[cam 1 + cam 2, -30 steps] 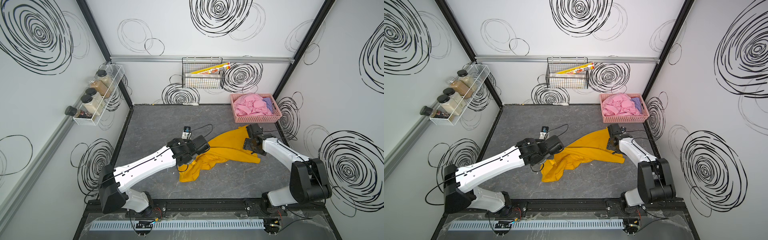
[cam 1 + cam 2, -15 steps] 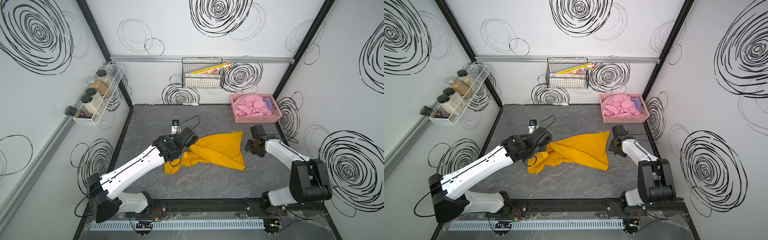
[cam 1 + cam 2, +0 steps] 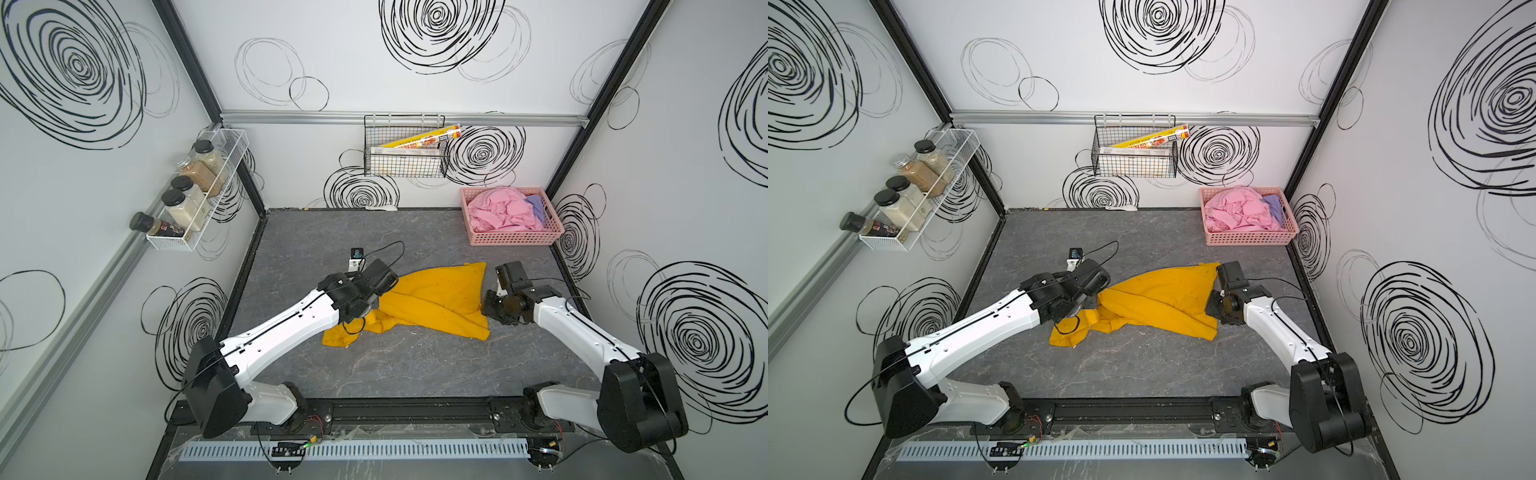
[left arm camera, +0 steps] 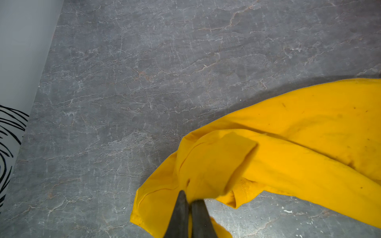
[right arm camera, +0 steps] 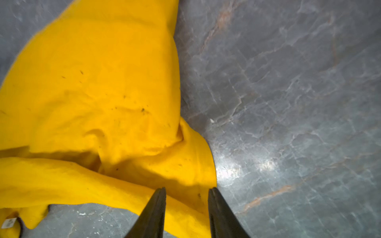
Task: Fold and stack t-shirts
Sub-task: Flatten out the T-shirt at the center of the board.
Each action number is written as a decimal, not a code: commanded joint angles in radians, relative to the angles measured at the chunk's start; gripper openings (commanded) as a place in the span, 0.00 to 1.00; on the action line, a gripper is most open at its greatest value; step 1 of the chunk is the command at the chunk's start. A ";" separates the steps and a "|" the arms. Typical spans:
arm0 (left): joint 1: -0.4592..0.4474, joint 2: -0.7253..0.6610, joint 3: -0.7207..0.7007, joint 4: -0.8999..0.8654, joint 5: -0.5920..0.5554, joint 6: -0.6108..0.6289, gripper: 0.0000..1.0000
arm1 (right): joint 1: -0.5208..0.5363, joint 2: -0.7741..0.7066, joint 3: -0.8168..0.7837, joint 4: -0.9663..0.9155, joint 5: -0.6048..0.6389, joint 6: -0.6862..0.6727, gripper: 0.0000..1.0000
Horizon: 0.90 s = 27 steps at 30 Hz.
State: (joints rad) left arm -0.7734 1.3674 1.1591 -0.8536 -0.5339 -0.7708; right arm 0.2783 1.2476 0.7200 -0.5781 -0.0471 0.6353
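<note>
A mustard-yellow t-shirt (image 3: 436, 299) (image 3: 1163, 297) lies crumpled and partly spread at mid-table. My left gripper (image 4: 189, 197) is shut on a bunched fold at the shirt's left end, which hangs lifted off the table (image 4: 123, 82). My right gripper (image 5: 186, 190) is open at the shirt's right edge (image 5: 202, 164), with yellow cloth showing in the gap between its fingers. In both top views it sits low beside that edge (image 3: 488, 305). A light pink t-shirt (image 3: 498, 210) and a lavender-purple one (image 3: 536, 205) lie bundled in the pink basket (image 3: 513, 240).
The pink basket stands at the back right corner. A wire basket with boxes (image 3: 405, 156) hangs on the back wall, and a spice rack (image 3: 195, 195) on the left wall. A small white object (image 3: 380, 207) lies by the back wall.
The yellow shirt has gone from a stretched diagonal to a slacker, wider spread and has shifted left with the left gripper. The right gripper has come forward along the shirt's right edge, its jaws narrowing.
</note>
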 commanded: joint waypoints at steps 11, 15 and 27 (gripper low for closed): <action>0.012 0.038 -0.020 0.044 0.032 -0.024 0.00 | 0.075 -0.047 -0.111 -0.083 -0.044 0.055 0.43; 0.011 0.034 -0.034 0.046 0.034 -0.041 0.00 | 0.075 -0.029 -0.138 -0.049 -0.053 0.040 0.21; 0.013 0.010 -0.013 0.015 -0.044 -0.042 0.00 | 0.075 0.000 0.262 -0.169 0.122 -0.065 0.00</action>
State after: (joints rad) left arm -0.7692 1.4006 1.1259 -0.8303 -0.5228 -0.8051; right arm 0.3504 1.2514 0.8516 -0.7048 -0.0219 0.6189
